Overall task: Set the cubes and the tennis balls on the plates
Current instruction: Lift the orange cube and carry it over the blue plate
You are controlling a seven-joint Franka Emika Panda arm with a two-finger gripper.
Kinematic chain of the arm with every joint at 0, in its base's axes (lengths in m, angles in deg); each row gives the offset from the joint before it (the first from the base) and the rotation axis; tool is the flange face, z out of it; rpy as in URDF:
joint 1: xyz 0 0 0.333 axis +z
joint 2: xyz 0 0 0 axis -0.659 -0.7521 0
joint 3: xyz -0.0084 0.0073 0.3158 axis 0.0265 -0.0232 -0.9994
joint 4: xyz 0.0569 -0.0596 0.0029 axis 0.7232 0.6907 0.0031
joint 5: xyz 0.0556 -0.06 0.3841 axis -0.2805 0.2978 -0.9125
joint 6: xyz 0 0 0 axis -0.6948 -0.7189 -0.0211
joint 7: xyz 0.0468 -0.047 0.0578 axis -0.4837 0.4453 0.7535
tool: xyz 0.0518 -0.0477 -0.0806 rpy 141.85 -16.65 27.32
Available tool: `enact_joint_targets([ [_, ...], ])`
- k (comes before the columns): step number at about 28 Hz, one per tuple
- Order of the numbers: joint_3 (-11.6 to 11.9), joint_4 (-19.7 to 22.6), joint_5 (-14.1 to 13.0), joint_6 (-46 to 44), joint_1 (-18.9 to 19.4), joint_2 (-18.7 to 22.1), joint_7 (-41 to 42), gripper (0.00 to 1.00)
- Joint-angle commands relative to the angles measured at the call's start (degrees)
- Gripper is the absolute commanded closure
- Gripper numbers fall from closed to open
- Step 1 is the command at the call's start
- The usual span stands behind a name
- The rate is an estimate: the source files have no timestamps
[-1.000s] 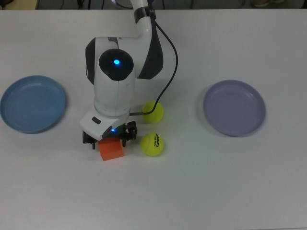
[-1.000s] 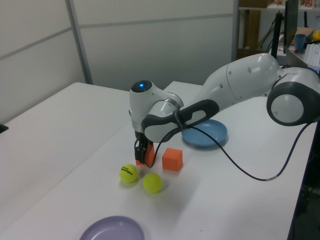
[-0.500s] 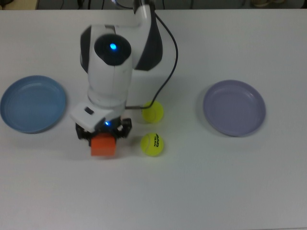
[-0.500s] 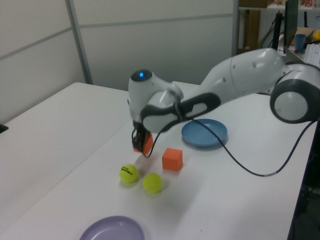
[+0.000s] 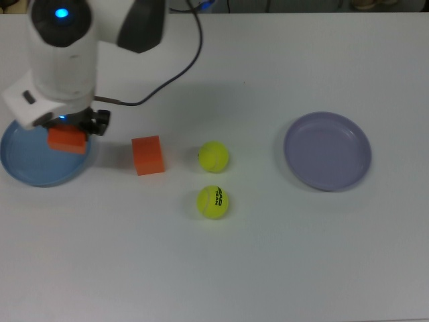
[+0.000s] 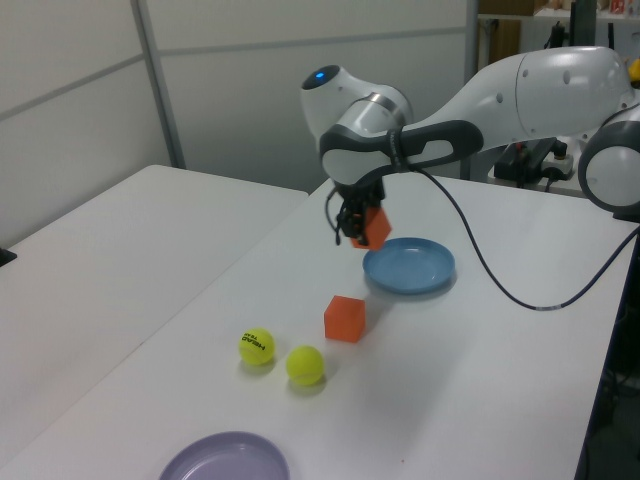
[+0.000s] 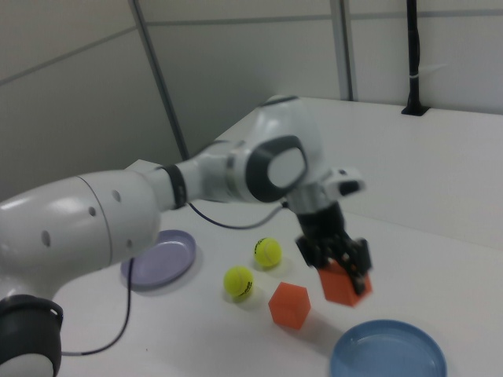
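Pincer clamped on a cube above the blue plate near the surface's edge, second cube beside it

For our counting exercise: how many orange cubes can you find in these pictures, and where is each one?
2. One cube is held in the gripper above the blue plate. The other cube sits on the table beside the two tennis balls. None appears hidden.

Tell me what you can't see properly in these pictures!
- Gripper: in the top view, the arm's white head covers most of it.
- Held cube: its upper part is hidden under the gripper in the top view.
- Blue plate: the arm covers its upper part in the top view.
- Purple plate: cut off by the left view's bottom edge.
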Motion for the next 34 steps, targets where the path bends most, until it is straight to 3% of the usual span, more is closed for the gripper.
enact_joint_targets([
  [1,2.57,1.57,0.42,0.71,-0.06,-1.49,1.92,0.82],
  [5,2.75,1.66,0.77,1.15,-0.32,-4.04,1.92,0.79],
  [7,2.75,1.66,0.77,2.37,-0.76,-4.57,1.83,0.69],
  [8,2.75,1.83,0.60,4.12,-1.02,-5.01,1.48,0.40],
  [10,2.75,2.01,0.34,5.10,-1.11,-5.19,1.13,0.00],
  [22,2.31,1.57,-0.19,5.19,-1.20,-3.61,2.88,0.00],
  [27,1.87,1.57,-4.05,4.75,-0.94,-0.18,4.11,0.00],
  [29,0.73,1.57,-6.52,4.58,-0.41,1.22,4.81,0.00],
  [34,-4.88,1.74,-6.53,1.78,0.64,1.67,4.29,0.00],
])
